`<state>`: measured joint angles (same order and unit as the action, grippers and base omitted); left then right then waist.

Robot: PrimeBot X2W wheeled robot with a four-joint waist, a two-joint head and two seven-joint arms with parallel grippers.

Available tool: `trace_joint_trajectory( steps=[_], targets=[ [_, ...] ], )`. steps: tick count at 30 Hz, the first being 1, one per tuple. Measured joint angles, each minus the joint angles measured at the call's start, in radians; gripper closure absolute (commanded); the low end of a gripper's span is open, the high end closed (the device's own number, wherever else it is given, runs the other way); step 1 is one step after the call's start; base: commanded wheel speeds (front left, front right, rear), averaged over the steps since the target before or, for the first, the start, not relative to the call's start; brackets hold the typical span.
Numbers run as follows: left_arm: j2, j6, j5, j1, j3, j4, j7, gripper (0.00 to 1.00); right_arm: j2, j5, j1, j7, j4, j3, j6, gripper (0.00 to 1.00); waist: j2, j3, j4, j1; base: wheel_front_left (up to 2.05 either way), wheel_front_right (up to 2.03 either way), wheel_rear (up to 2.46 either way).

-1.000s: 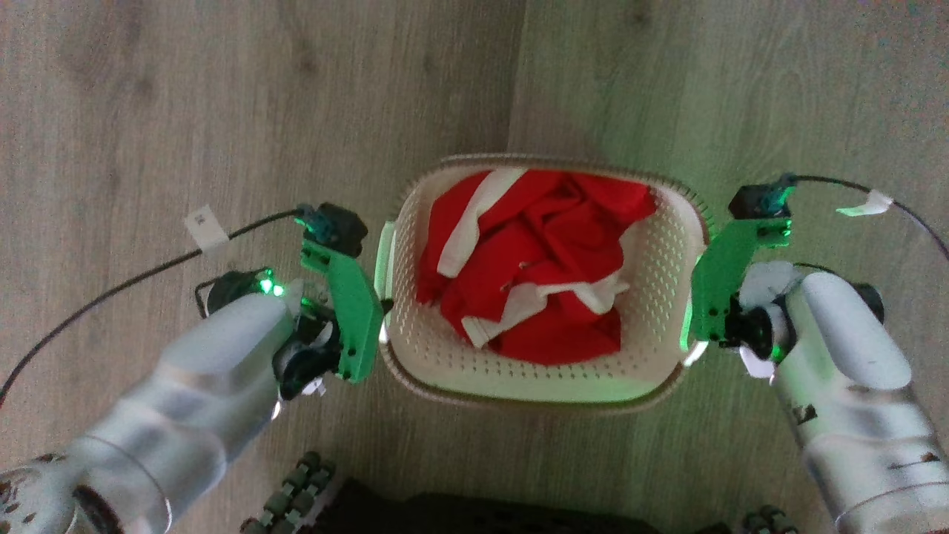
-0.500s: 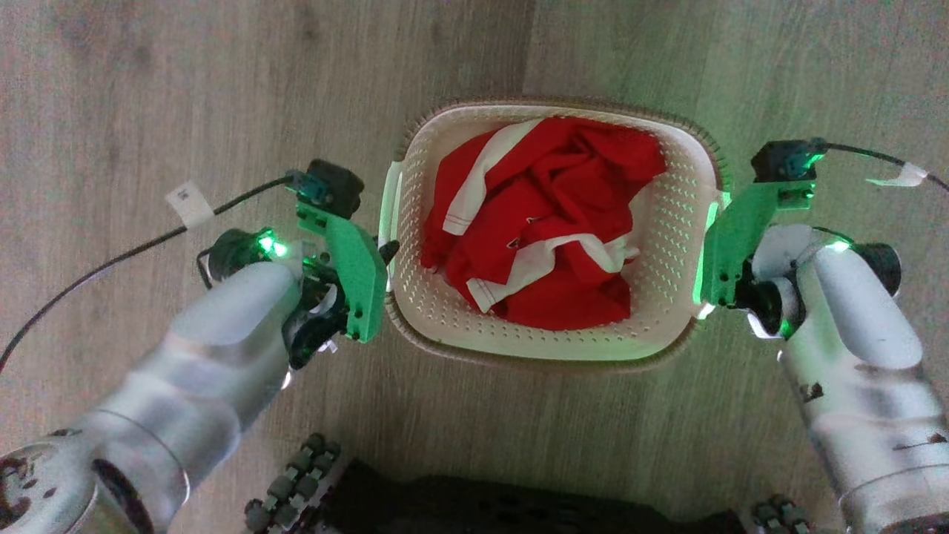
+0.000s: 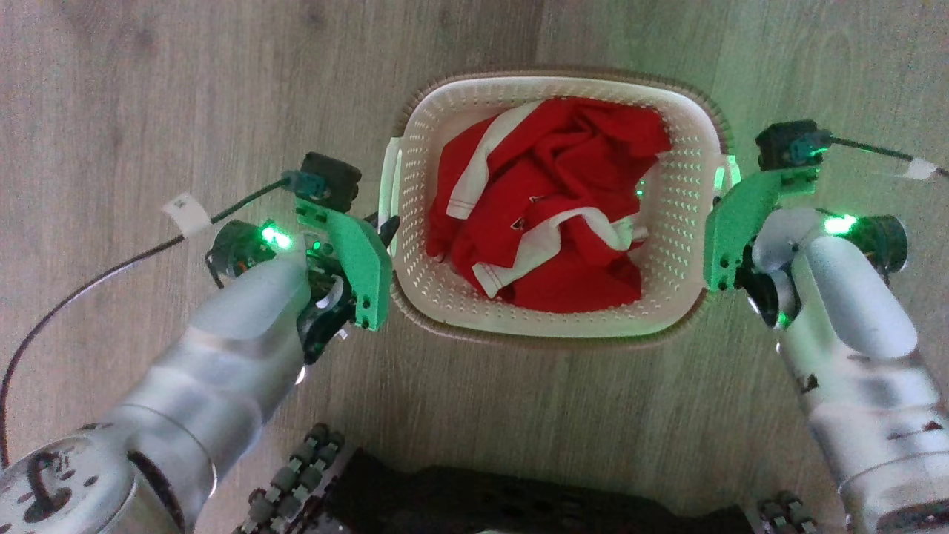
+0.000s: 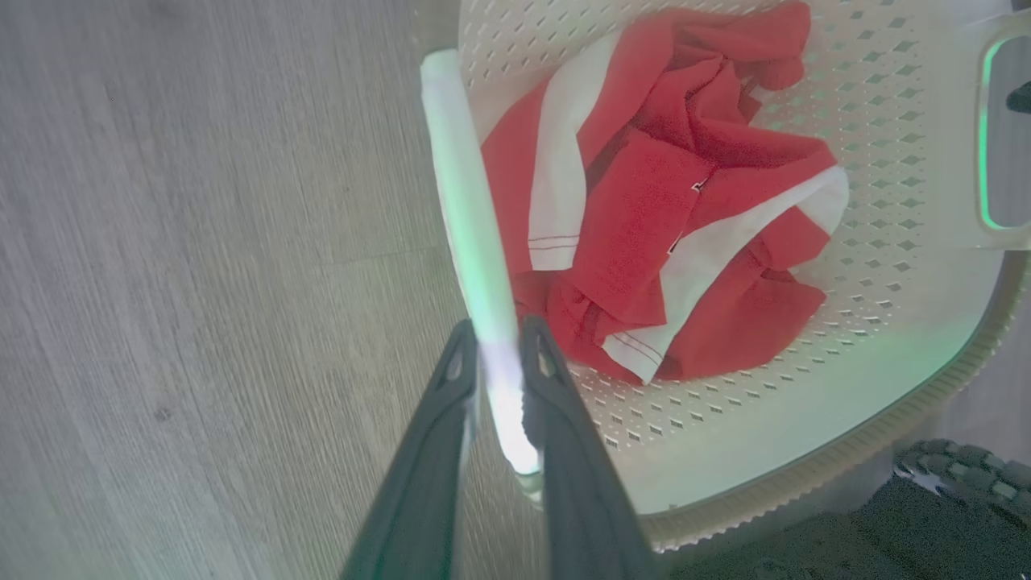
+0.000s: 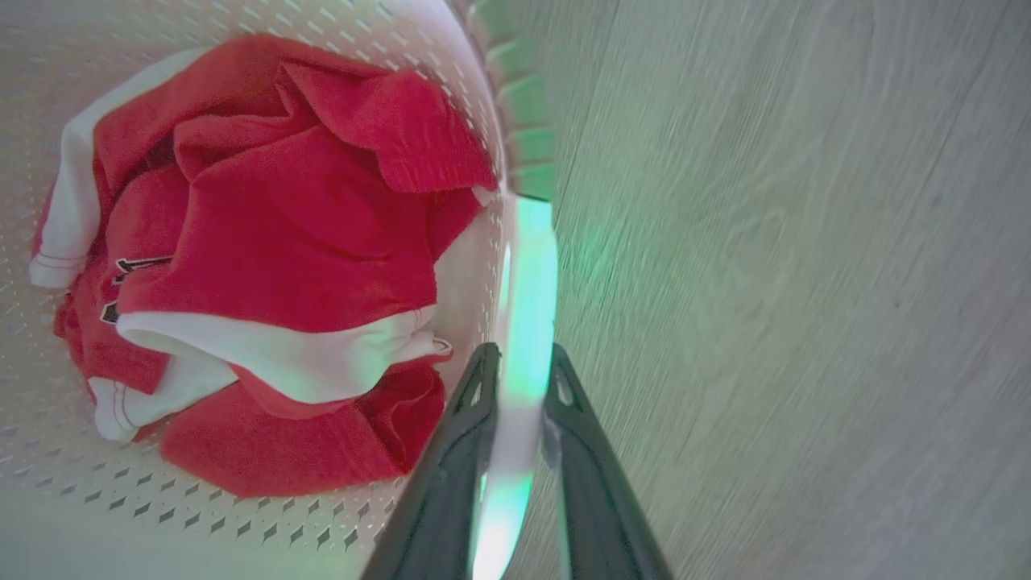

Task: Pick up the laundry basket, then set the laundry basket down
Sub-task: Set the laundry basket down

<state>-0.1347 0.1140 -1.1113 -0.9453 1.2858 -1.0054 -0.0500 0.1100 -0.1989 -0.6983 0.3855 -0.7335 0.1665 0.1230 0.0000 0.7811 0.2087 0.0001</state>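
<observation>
Ok, both arms are on the laundry basket (image 3: 563, 325), which sits between the grippers over the wood floor (image 3: 148, 89), just ahead of my base (image 3: 482, 504). Left gripper (image 4: 497, 326) is pinched narrow on the left handle (image 4: 463, 177), one finger either side of the bar. Right gripper (image 5: 522, 352) is the same on the right handle (image 5: 532, 266). Basket's long axis runs left-right with a handle at each short end, so the body lies inboard of both finger pairs and neither arm is nearer. Can't tell from these views whether the basket's underside is off the floor. Red-and-white garment (image 3: 549, 222) is bunched inside. My read: set-down needs both wrists lowering together, else the basket tips along that axis. Both pinches look close to the handles' middles, so I wouldn't expect much sag on the far side.
</observation>
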Motion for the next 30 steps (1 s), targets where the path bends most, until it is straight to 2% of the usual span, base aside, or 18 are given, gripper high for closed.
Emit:
trace_joint_trajectory(
  steps=[6,16,17,19,20,21,22,30],
  targets=[
    [0.028,0.0,0.003,-0.002,-0.001,-0.05,-0.059,1.0,0.0,0.007,-0.034,-0.029,-0.033,0.0,0.0,1.0,0.0,0.004,0.004,0.0,0.0,0.0,0.0],
    [0.043,0.0,0.011,-0.007,-0.003,-0.081,-0.075,1.0,-0.003,0.004,-0.056,-0.04,-0.067,0.0,0.0,1.0,0.0,0.006,0.004,0.0,0.0,0.0,0.0],
    [0.044,0.0,0.012,-0.009,-0.003,-0.085,-0.077,0.98,-0.004,0.004,-0.058,-0.039,-0.07,-0.002,0.0,1.0,0.0,0.006,0.003,0.0,0.0,0.0,0.0],
    [0.05,0.002,0.016,-0.016,-0.001,-0.098,-0.085,0.56,-0.005,0.005,-0.06,-0.04,-0.074,-0.006,0.0,1.0,0.0,0.006,0.003,0.0,0.0,0.0,0.0],
    [0.057,0.008,0.025,-0.02,0.001,-0.101,-0.087,0.38,-0.005,0.006,-0.062,-0.04,-0.076,-0.009,0.0,0.74,0.0,0.007,0.003,0.0,0.0,0.0,0.0],
    [0.065,0.009,0.031,-0.021,0.001,-0.103,-0.094,0.15,-0.005,0.011,-0.065,-0.04,-0.082,-0.01,0.0,0.51,0.0,0.007,0.004,0.0,0.0,0.0,0.0],
    [0.074,0.01,0.03,-0.023,0.001,-0.105,-0.1,0.0,-0.009,0.02,-0.068,-0.04,-0.096,-0.009,0.0,0.0,0.0,0.007,0.004,0.0,0.0,0.0,0.0],
    [0.091,0.01,0.03,-0.028,0.001,-0.125,-0.101,0.0,-0.032,0.031,-0.066,-0.035,-0.128,-0.022,0.001,0.0,0.0,0.005,0.005,0.0,0.0,0.0,0.0]
  ],
)
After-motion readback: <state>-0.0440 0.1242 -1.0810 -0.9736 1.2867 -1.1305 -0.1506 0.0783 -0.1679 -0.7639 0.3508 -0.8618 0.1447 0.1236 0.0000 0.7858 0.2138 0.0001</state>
